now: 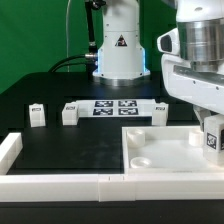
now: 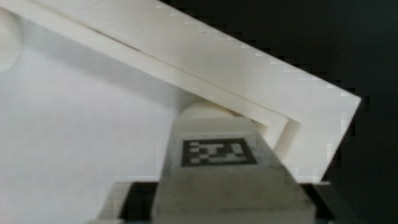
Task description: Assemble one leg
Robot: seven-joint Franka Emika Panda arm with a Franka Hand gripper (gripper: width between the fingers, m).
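My gripper [image 1: 209, 122] is shut on a leg [image 1: 211, 140], a small white block with a square tag, and holds it upright over the near right corner of the white panel [image 1: 170, 150] at the exterior view's right. In the wrist view the leg [image 2: 217, 150] stands between my dark fingers [image 2: 143, 200], its tagged face toward the camera, and its tip is close to the panel's raised corner rim [image 2: 267, 95]. Whether the leg touches the panel I cannot tell. Three more legs [image 1: 37, 115] [image 1: 70, 113] [image 1: 160, 110] stand on the black table.
The marker board [image 1: 113, 107] lies at the back middle, before the arm's base [image 1: 118, 50]. Long white rim bars run along the front edge [image 1: 60, 182] and at the exterior view's left [image 1: 10, 150].
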